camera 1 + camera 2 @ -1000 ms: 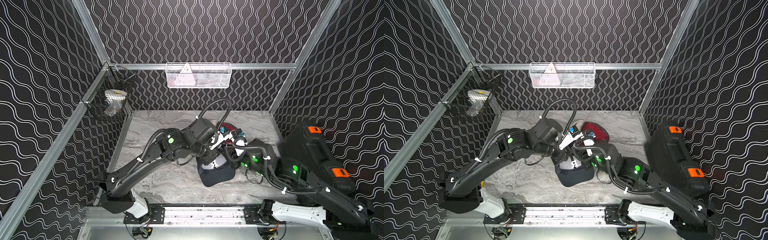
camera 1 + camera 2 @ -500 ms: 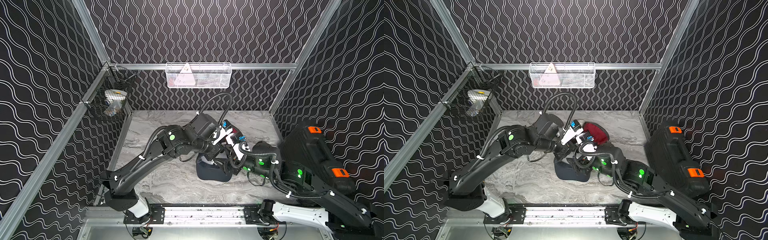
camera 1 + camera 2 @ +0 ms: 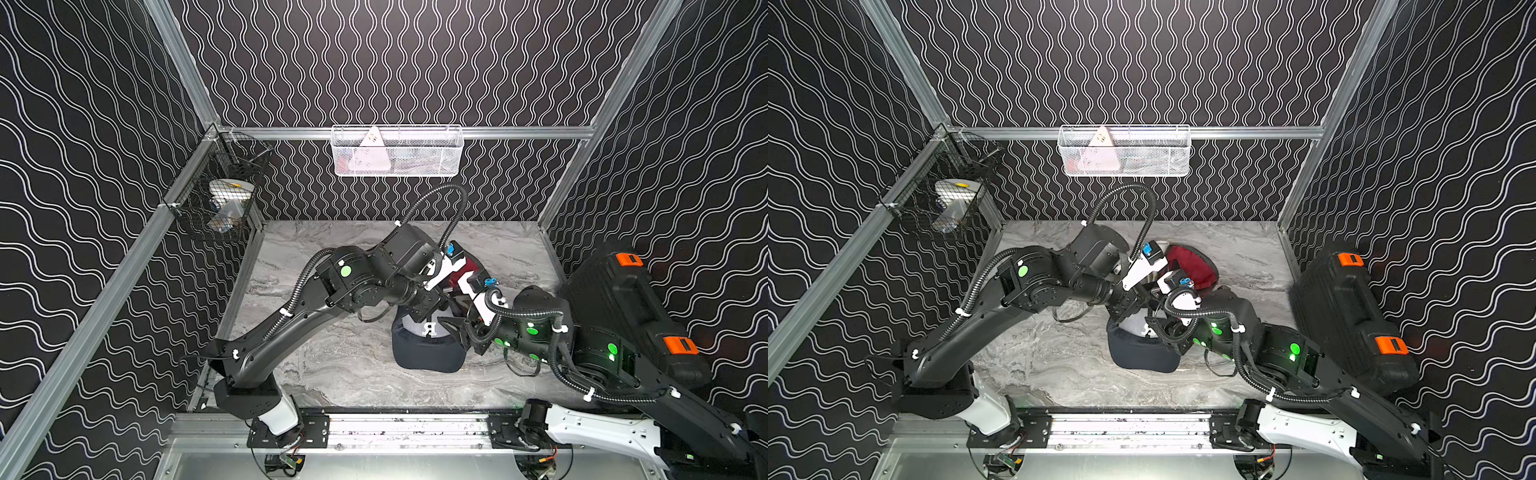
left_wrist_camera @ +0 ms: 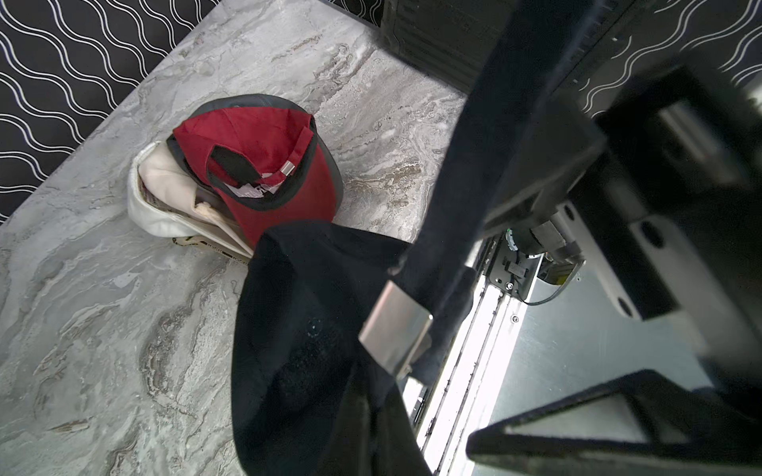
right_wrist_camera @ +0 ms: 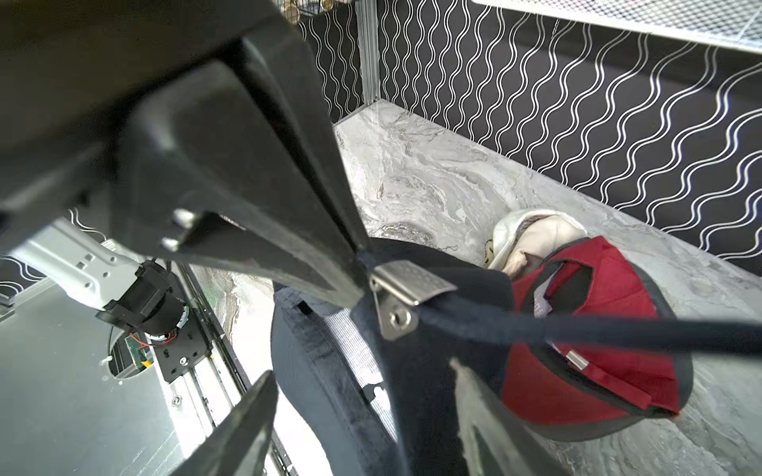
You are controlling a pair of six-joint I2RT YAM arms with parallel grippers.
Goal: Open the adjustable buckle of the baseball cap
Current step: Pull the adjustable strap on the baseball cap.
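Right gripper (image 3: 455, 332) was closed tighter a second ago. Now its jaws are spread, holding nothing, just beside the navy cap (image 3: 428, 357). Left gripper (image 5: 358, 259) hasn't let go, still pinching the strap (image 5: 577, 329) right next to the buckle (image 5: 406, 284). The cap's brim hangs well above the tabletop (image 3: 332, 374).

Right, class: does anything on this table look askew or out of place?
Yes. The navy cap hangs crooked by its strap, pinched in the shut jaws of the left gripper. Behind it, a red cap lies upside down, overlapping a cream cap.
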